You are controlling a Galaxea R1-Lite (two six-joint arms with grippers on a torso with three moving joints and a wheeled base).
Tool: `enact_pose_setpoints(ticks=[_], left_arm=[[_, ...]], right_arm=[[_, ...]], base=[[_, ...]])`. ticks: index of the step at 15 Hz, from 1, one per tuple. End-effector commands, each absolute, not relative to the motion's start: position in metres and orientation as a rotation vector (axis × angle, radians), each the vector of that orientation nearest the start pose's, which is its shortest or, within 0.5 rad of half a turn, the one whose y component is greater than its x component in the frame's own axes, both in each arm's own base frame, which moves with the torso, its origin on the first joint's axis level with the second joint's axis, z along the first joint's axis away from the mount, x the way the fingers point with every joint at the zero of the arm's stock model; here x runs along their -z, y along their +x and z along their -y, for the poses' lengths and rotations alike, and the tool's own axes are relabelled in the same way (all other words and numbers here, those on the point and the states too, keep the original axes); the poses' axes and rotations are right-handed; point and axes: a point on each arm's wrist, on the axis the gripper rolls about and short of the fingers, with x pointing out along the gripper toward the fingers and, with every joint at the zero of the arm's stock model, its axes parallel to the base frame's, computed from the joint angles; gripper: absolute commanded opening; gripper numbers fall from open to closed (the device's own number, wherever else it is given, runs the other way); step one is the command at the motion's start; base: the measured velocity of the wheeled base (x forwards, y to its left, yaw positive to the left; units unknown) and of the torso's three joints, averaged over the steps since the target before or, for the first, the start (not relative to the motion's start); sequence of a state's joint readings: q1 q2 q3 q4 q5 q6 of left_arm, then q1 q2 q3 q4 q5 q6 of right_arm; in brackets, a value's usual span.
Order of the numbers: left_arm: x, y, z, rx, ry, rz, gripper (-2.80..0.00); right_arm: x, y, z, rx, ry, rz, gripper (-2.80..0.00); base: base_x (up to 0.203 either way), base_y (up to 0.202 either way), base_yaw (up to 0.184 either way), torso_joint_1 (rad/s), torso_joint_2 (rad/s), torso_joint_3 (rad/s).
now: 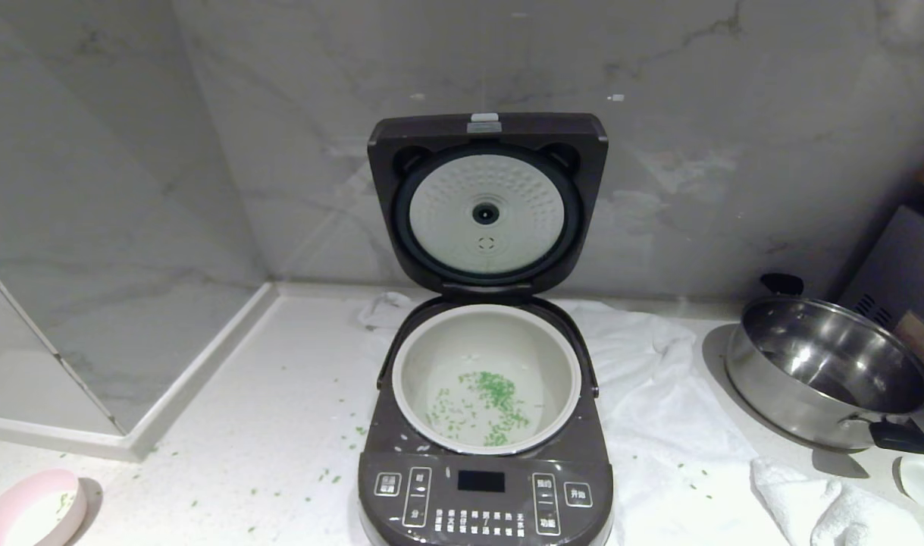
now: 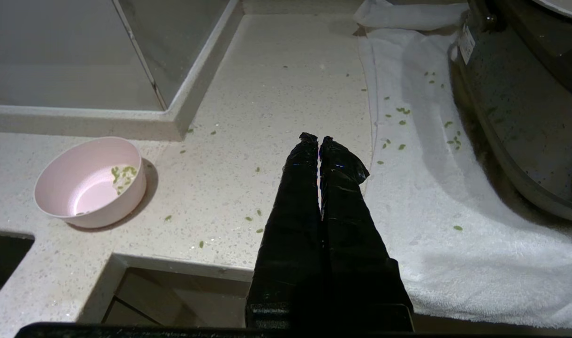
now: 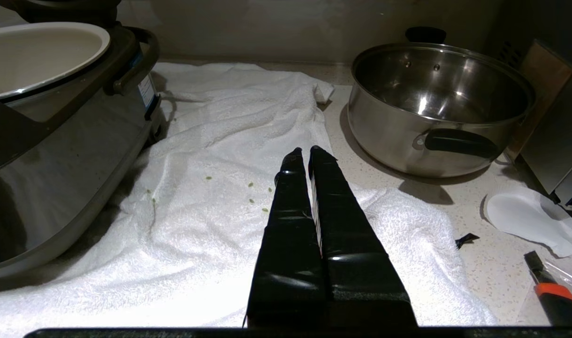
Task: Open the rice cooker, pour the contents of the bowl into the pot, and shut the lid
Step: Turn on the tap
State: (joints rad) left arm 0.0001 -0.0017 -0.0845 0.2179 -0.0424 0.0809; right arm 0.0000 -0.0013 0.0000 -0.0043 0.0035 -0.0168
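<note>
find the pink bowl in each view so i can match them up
Head view: the bowl sits at the bottom left corner on the counter, cut by the edge.
Left wrist view: it stands whole at mid left, on the counter.
Right wrist view: not in it.
Shared landmark: the white towel under the rice cooker.

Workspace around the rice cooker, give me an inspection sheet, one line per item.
Surface: pale speckled counter; white towel under the cooker.
Job's things: rice cooker, lid raised; pot holds green bits; bowl nearly empty, upright on the counter to the cooker's left.
Clutter: steel pan; green bits scattered on counter and towel.
Grippers: left claw and right claw shut, empty.
Cables: nothing seen.
Surroundings: marble wall.
</note>
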Motion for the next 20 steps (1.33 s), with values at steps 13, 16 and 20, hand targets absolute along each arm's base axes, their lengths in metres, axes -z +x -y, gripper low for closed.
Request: enact_pose_setpoints(ticks=[13,16,20], left_arm=[[-0.0760,-0.0310,0.0009,0.047,0.077,-0.130,-2.80],[-0.0760,-0.0310,0.0009,0.048,0.068,-0.130,-2.80],[-0.0760,-0.0310,0.0009,0.048,0.068,-0.130,-2.80]], right_arm=[[-0.0757,-0.0227,-0.0001,-0.003,-0.014,0.005,-2.80],[-0.0757,-0.0227,0.0000,-0.002,-0.008,0.005,-2.80],[-0.0755,-0.0228,0.0000,-0.002,-0.009,0.005,-2.80]], base=[[-0.123,0.000,-0.002,0.003,0.00,0.002],[-0.196,0.000,-0.003,0.004,0.01,0.001],[-0.031,0.000,0.000,-0.001,0.00,0.000]])
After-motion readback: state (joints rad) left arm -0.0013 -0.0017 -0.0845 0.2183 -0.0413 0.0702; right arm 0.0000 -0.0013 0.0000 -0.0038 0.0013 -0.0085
